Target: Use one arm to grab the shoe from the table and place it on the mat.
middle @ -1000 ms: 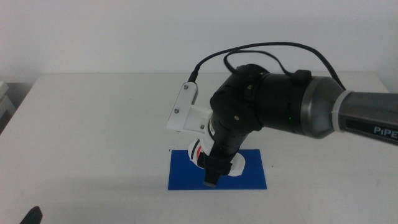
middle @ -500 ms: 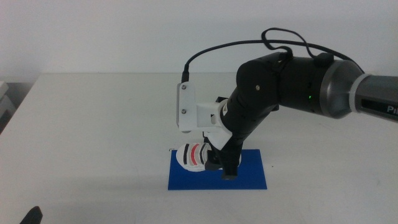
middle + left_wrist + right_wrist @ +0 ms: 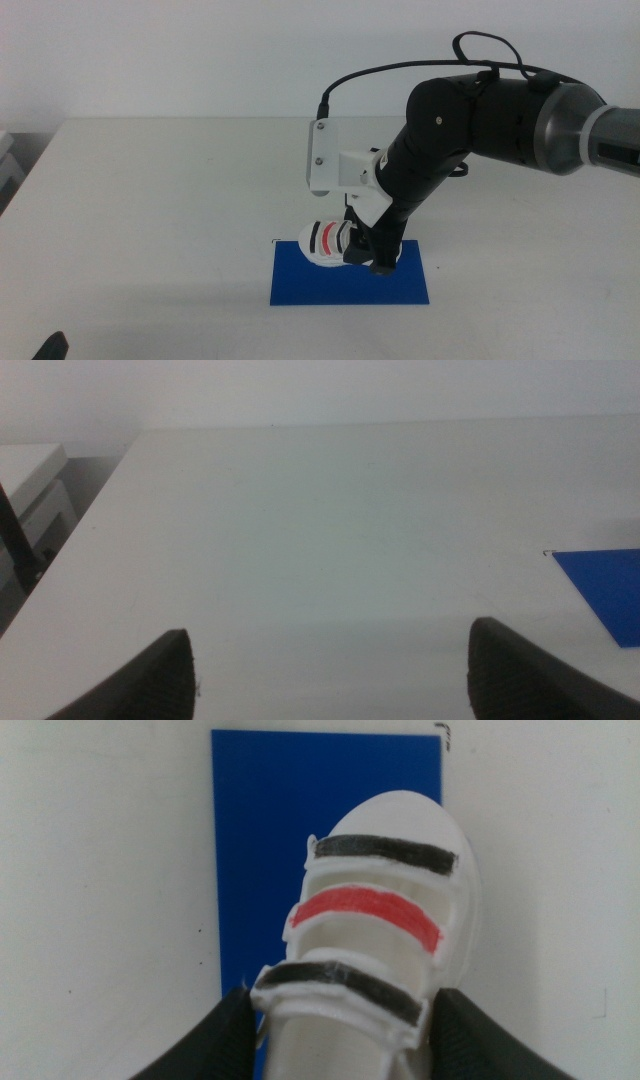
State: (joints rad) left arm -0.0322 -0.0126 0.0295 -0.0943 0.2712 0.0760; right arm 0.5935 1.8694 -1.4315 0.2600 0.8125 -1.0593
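The white shoe (image 3: 325,243) with two black stripes and one red stripe is at the far left part of the dark blue mat (image 3: 300,285), its toe pointing left. My right gripper (image 3: 372,252) comes down from the right arm (image 3: 480,110) and is shut on the shoe's heel end. In the right wrist view the jaws flank the shoe (image 3: 375,910), whose side reaches past the edge of the mat (image 3: 260,840) over the white table (image 3: 150,200). I cannot tell whether the shoe rests on the mat or hangs just above it. My left gripper (image 3: 330,660) is open and empty, waiting at the front left.
A white camera bracket (image 3: 322,155) sticks out from the right wrist. The left gripper's tip (image 3: 50,347) shows at the bottom left edge of the middle view. A corner of the mat (image 3: 605,585) shows in the left wrist view. A white box (image 3: 30,480) stands off the table's left side.
The right arm has swung and drawn back to the right, turning the shoe on the gripper so its striped top faces up. The left arm has not moved.
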